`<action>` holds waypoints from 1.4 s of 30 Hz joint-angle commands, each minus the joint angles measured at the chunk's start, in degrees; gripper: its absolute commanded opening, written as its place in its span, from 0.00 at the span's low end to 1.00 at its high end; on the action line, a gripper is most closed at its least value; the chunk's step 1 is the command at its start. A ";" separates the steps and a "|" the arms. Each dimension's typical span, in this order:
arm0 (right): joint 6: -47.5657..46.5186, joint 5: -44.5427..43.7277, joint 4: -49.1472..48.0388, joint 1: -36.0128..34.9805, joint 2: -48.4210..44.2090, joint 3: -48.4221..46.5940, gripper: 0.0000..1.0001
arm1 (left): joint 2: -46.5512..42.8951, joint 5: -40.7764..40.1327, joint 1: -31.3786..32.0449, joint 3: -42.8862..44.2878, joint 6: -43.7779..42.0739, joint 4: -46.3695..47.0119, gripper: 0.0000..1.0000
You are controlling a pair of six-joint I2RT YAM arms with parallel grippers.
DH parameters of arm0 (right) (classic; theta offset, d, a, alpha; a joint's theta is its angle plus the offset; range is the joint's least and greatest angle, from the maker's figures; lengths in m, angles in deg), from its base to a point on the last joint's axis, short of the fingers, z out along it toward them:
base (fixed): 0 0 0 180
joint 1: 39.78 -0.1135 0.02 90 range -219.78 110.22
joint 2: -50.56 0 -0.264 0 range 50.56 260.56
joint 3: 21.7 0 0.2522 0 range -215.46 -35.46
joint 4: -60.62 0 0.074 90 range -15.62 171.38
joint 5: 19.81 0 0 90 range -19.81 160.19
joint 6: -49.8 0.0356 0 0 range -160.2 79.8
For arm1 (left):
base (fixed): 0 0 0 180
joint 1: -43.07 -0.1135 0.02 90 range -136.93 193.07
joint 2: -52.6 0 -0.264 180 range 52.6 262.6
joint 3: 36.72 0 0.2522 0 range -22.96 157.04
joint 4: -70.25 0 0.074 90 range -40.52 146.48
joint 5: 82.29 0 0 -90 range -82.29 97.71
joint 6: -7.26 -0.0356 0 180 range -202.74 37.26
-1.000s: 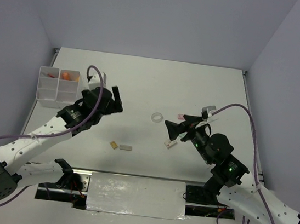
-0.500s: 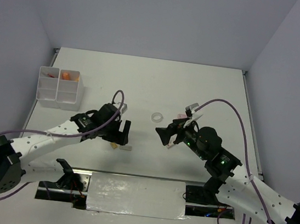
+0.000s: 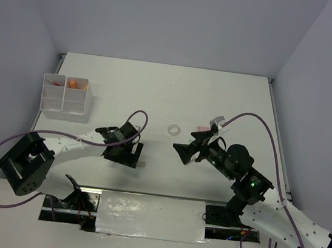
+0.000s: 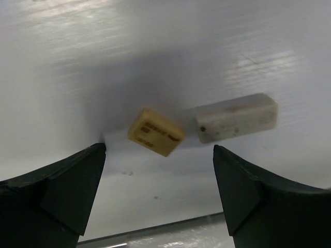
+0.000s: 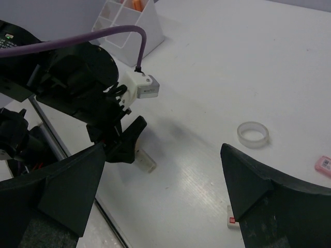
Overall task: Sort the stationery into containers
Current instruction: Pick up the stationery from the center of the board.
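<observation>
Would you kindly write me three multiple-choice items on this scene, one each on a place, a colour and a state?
1. Where does the clear tape ring lie?
A. flat on the bare table
B. threaded around a pen
C. on top of an arm

2. What colour is the eraser lying between the left gripper's fingers?
A. blue
B. tan
C. green

3. How does the left gripper stand?
A. shut on the eraser
B. shut on a pen
C. open, clear of the eraser

Answers:
1 A, the ring sits alone on the table.
2 B, the left wrist view shows it tan beside a whitish eraser.
3 C, gaps show on both sides of the eraser.
</observation>
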 commanded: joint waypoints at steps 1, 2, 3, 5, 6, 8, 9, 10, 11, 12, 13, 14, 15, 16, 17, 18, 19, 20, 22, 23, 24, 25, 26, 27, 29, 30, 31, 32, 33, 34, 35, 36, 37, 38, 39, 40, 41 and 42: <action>-1.01 1.73 -1.54 0.28 -0.71 -1.34 1.00 | 0.38 -2.52 0.20 -2.10 0.48 3.61 0.98; -1.01 1.91 -1.54 0.28 -0.71 -1.34 1.00 | 0.12 -2.52 0.29 -2.37 0.48 4.32 0.99; -1.01 2.00 -1.54 0.28 -0.62 -1.26 1.00 | -0.23 -3.39 0.29 -2.37 0.31 4.50 0.99; -0.93 2.00 -1.54 0.19 -0.18 -1.34 1.00 | -0.93 -6.38 0.29 -1.76 0.83 3.89 0.99; -0.93 2.00 -1.54 0.28 0.08 -1.34 1.00 | -1.03 -7.35 0.29 -1.49 1.01 3.54 0.99; -0.93 2.00 -1.54 0.28 0.61 -1.43 1.00 | -1.20 -8.23 0.29 -0.88 0.48 3.80 0.99; -0.93 2.00 -1.54 0.28 0.70 -1.61 1.00 | -1.11 -8.50 0.20 -0.44 -0.21 3.71 0.99; -0.93 2.00 -1.54 0.19 0.78 -1.52 1.00 | -0.33 -8.67 0.29 -0.18 -0.57 3.88 0.99; -0.84 2.00 -1.54 0.19 0.79 -1.43 1.00 | 0.20 -8.07 0.29 0.26 -0.92 3.97 0.98; -0.93 2.00 -1.54 0.28 0.70 -1.43 1.00 | 0.90 -7.89 0.20 0.53 -1.01 3.97 0.98; -0.93 2.00 -1.54 0.28 0.52 -1.43 1.00 | 2.30 -7.62 0.20 0.70 -1.01 3.97 0.97; -0.93 2.00 -1.54 0.28 0.44 -1.43 1.00 | 3.01 -7.01 0.29 0.71 -0.93 4.32 0.96; -1.01 2.00 -1.54 0.19 0.43 -1.35 1.00 | 3.45 -6.66 0.29 0.45 -0.84 4.32 0.91; -1.01 2.00 -1.54 0.28 0.35 -1.34 1.00 | 3.72 -6.39 0.29 -0.17 -0.75 4.41 0.90; -1.01 2.00 -1.54 0.28 0.35 -1.34 1.00 | 3.46 -6.13 0.20 -0.69 -0.75 4.76 0.90; -1.01 2.00 -1.54 0.11 0.35 -1.34 1.00 | 3.11 -5.78 0.29 -1.13 -0.40 5.02 0.90; -1.01 2.00 -1.54 0.28 0.43 -1.34 1.00 | 2.23 -5.34 0.29 -1.57 -0.22 5.37 0.88; -1.01 2.00 -1.54 0.19 0.52 -1.34 1.00 | 1.96 -4.73 0.29 -2.19 -0.22 5.64 0.87; -0.93 2.00 -1.54 0.19 0.78 -1.43 1.00 | 1.44 -4.72 0.29 -2.63 -0.22 5.90 0.86; -0.93 2.00 -1.54 0.19 0.79 -1.43 1.00 | 1.35 -4.63 0.38 -2.55 -0.22 5.99 0.82; -0.93 2.00 -1.54 0.28 0.96 -1.43 1.00 | 1.52 -4.28 0.47 -2.37 -0.31 5.91 0.79; -1.01 2.00 -1.54 0.28 0.96 -1.43 1.00 | 1.61 -4.02 0.64 -2.02 -0.31 5.64 0.77; -1.01 2.00 -1.54 0.28 0.87 -1.52 1.00 | 1.61 -3.84 0.90 -1.84 -0.14 5.47 0.74; -1.01 2.00 -1.54 0.28 0.79 -1.52 1.00 | 1.44 -4.10 1.60 -1.49 -0.05 4.77 0.74; -1.01 2.00 -1.54 0.19 0.79 -1.52 1.00 | 1.17 -4.19 2.49 -1.32 0.48 4.24 0.74; -1.01 2.00 -1.54 0.19 0.70 -1.43 1.00 | 1.08 -4.11 2.84 -1.31 0.57 4.15 0.74; -1.01 3.22 -1.54 0.28 0.78 -1.43 1.00 | 0.91 -4.10 3.19 -1.31 0.74 3.97 0.74; -1.10 3.32 -1.54 0.19 0.79 -1.52 1.00 | 0.91 -4.02 3.37 -1.40 0.92 3.97 0.74; -1.01 3.32 -1.54 0.28 0.79 -1.61 1.00 | 0.99 -3.84 3.63 -1.40 0.92 3.97 0.76; -1.10 3.40 -1.54 0.28 0.79 -1.61 1.00 | 1.08 -3.67 3.81 -1.40 1.09 3.89 0.77; -1.01 3.40 -1.54 0.28 0.79 -1.61 1.00 | 1.08 -3.75 4.07 -1.49 1.36 3.36 0.77; -1.01 3.40 -1.54 0.28 0.70 -1.61 1.00 | 1.00 -3.93 4.51 -1.49 1.45 3.10 0.77; -1.01 3.40 -1.54 0.19 0.61 -1.43 1.00 | 0.82 -4.10 4.60 -1.58 1.62 2.75 0.77; -1.10 3.40 -1.54 0.28 0.44 -1.52 1.00 | 0.73 -4.97 4.60 -1.67 1.97 2.22 0.77; -1.01 3.49 -1.54 0.28 0.43 -1.43 1.00 | 0.38 -5.51 4.60 -1.93 2.06 2.04 0.77; -0.93 3.49 -1.54 0.19 0.43 -1.43 1.00 | 0.21 -5.68 4.60 -2.02 2.15 2.04 0.77; -0.93 3.58 -1.54 0.28 0.43 -1.43 1.00 | 0.20 -5.95 4.60 -2.02 2.15 2.47 0.76; -0.93 3.67 -1.54 0.28 0.43 -1.43 1.00 | 0.47 -5.95 4.60 -1.84 2.15 2.65 0.76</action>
